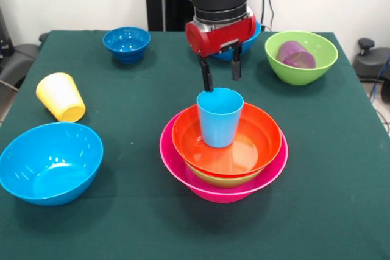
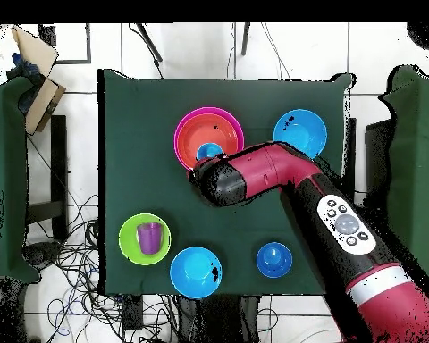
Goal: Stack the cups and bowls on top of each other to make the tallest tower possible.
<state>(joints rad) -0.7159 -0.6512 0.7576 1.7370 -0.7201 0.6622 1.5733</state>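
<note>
While the light blue cup point(image 1: 219, 117) stands upright, mouth up, in the orange bowl point(image 1: 256, 141) nested inside the pink bowl point(image 1: 183, 168), the gripper point(image 1: 220, 76) hangs open just above the cup's far rim.

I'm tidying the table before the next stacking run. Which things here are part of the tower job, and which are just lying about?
Part of the job:
- pink bowl, orange bowl and blue cup, already nested
- yellow cup, on its side
- purple cup in the green bowl
- big blue bowl
- small dark-blue bowl
- claw

Lying about:
- cables on the floor
- cardboard box
</note>
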